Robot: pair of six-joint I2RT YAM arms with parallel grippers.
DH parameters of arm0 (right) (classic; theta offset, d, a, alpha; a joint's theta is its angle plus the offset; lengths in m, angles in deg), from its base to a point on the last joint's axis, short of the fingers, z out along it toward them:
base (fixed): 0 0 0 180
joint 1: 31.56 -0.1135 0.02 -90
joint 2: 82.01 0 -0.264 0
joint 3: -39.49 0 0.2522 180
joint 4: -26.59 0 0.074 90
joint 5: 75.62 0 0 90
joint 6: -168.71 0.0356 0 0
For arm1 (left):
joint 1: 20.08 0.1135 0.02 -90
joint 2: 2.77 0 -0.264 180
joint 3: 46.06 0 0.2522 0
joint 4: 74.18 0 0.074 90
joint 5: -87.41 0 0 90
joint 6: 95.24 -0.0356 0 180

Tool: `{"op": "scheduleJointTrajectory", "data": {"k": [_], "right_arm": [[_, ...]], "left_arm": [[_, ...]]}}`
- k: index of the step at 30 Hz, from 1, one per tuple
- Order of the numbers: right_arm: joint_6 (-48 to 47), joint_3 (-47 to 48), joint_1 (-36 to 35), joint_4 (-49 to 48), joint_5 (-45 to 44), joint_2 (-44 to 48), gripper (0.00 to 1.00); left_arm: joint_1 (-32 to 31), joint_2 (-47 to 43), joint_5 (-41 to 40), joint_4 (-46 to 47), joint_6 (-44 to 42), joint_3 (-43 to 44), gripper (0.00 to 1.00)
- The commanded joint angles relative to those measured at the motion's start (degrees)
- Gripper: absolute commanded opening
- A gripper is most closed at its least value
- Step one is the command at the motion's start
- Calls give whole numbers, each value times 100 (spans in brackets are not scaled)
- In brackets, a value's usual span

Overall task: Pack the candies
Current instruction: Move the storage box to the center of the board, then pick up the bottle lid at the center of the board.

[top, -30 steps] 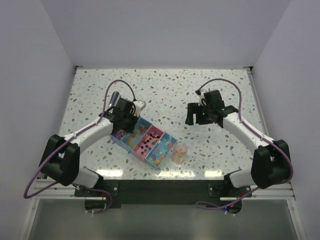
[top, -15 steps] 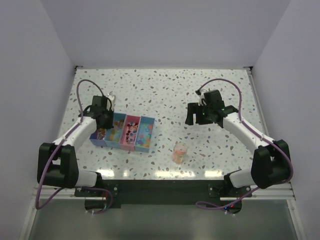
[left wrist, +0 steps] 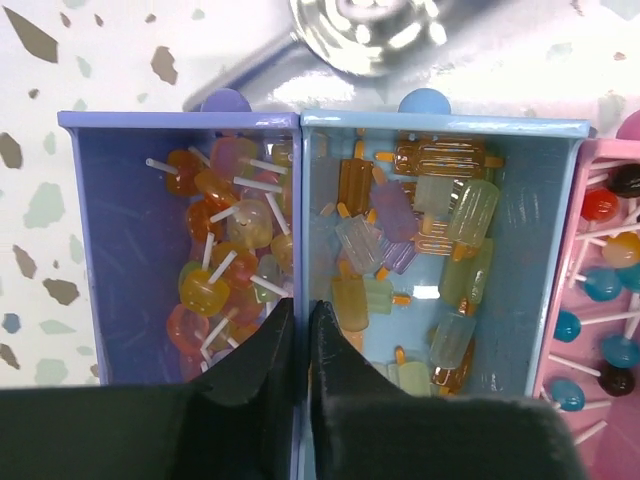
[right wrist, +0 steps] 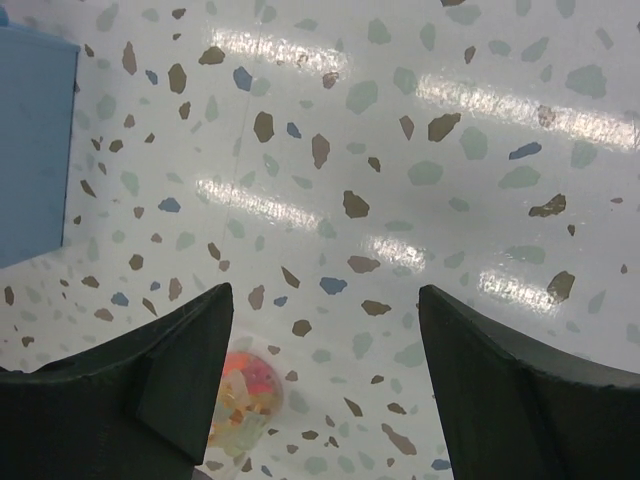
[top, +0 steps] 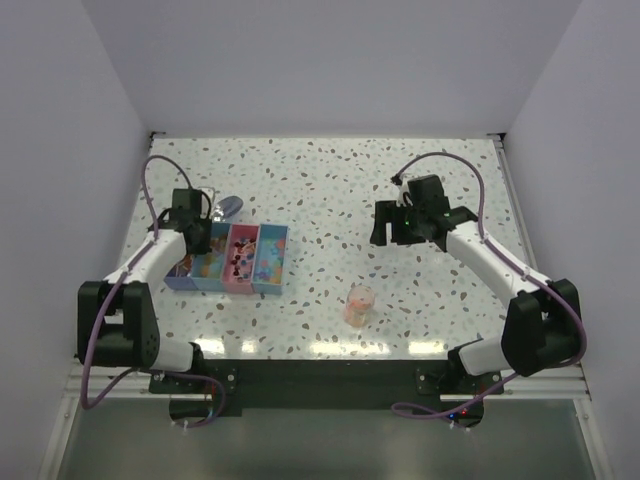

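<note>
The candies lie in a tray [top: 273,285] with several compartments at the left. In the left wrist view, lollipops [left wrist: 215,270] fill the purple bin, ice-pop shaped sweets [left wrist: 420,230] the blue bin, and round lollipops [left wrist: 600,290] the pink bin. My left gripper [top: 192,232] [left wrist: 302,305] is shut on the wall between the purple and blue bins. A small clear cup of mixed candies [top: 358,303] [right wrist: 245,400] stands near the front centre. My right gripper [top: 395,228] [right wrist: 325,292] is open and empty, above the table behind the cup.
A metal spoon [top: 228,207] [left wrist: 370,25] lies just behind the tray. The tray's blue end [right wrist: 30,140] shows at the left of the right wrist view. White walls enclose the speckled table on three sides.
My left gripper has pulled the tray leftwards, away from the cup, and turned it roughly square to the table's front edge. The right arm has hardly moved.
</note>
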Motion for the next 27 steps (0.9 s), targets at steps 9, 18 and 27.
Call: {"op": "scheduleJointTrajectory", "data": {"k": [9, 18, 27], "right_arm": [[193, 1424, 168, 541, -1642, -825, 77], [369, 2277, 1038, 541, -1811, -2082, 75], [580, 3208, 2144, 330, -1275, -3259, 59]], "left_arm": [[113, -101, -258, 513, -215, 394, 62], [-520, -1032, 490, 364, -153, 613, 79], [-1003, -1876, 1737, 539, -92, 508, 88]]}}
